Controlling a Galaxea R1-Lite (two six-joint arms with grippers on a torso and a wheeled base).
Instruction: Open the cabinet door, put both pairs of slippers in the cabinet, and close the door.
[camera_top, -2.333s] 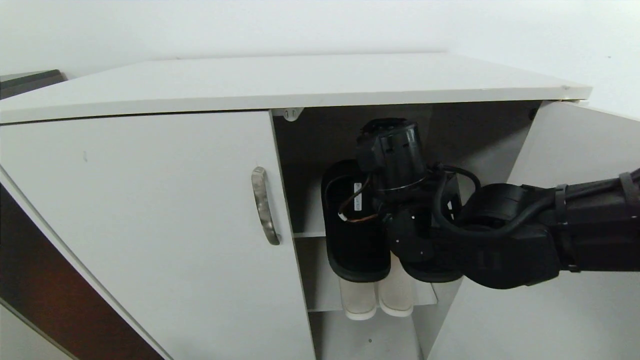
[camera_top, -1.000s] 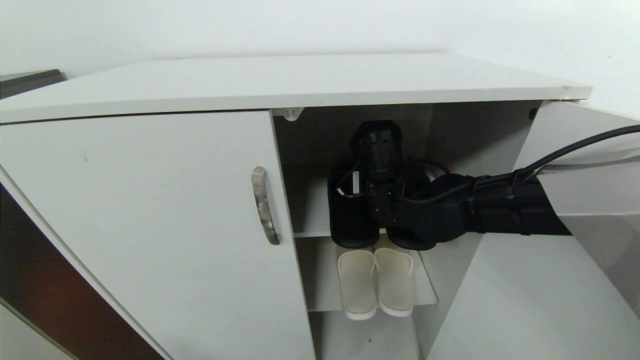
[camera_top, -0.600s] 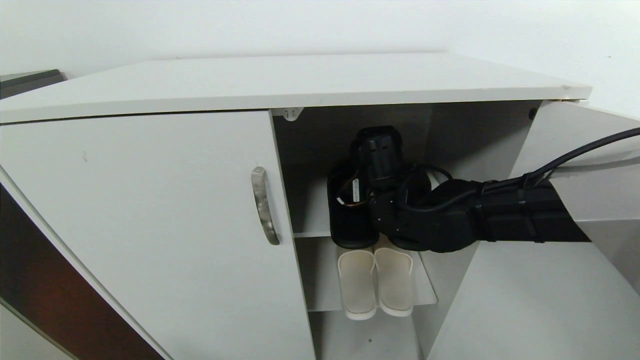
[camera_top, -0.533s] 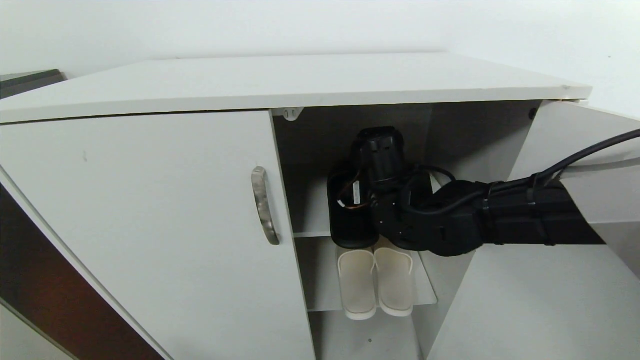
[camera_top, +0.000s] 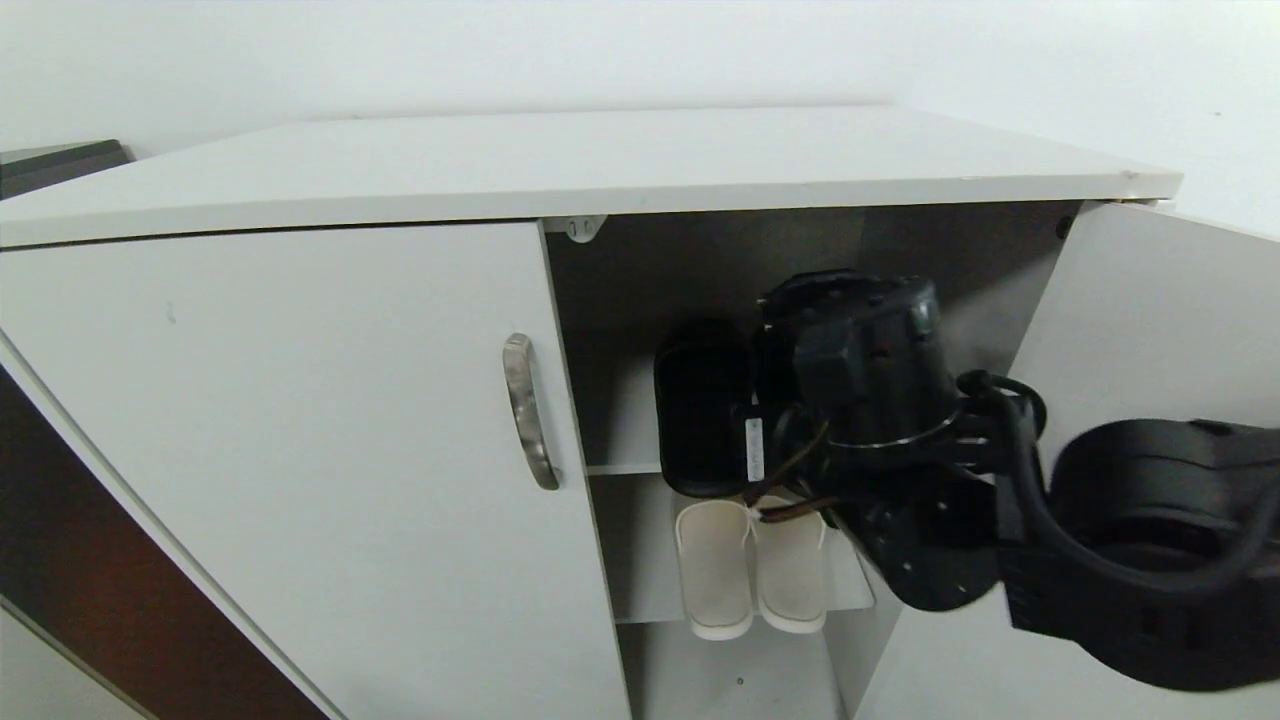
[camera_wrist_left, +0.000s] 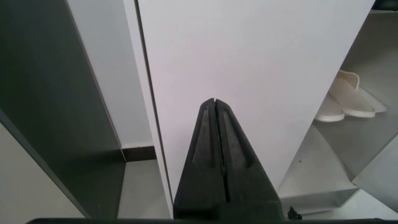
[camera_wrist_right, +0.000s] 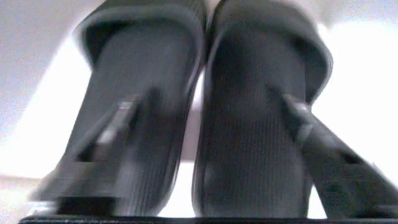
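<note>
Cabinet (camera_top: 600, 170) front and centre, white. Its left door (camera_top: 300, 420) is shut flush, with the handle (camera_top: 528, 410) near the inner edge. The right door (camera_top: 1150, 320) is swung well out to the right, so the right half stands open. The right arm (camera_top: 880, 400) has its wrist in that gap, crowding the right side, and free room lies between it and the left door's edge. The upper shelf (camera_top: 620, 440) carries the black slippers (camera_top: 700, 420), side by side and touching, heels at the shelf's front edge, with bare shelf to their left. The lower shelf (camera_top: 645, 560) holds the white slippers (camera_top: 750, 570), paired up, heels poking just past its front edge. The right end effector (camera_wrist_right: 208, 106) is spread wide, fingers (camera_wrist_right: 112, 134) over the black pair and gripping nothing, though blur hides whether they touch. The left end effector (camera_wrist_left: 214, 112) is pinched fully together and empty, hanging before the shut door's panel.
</note>
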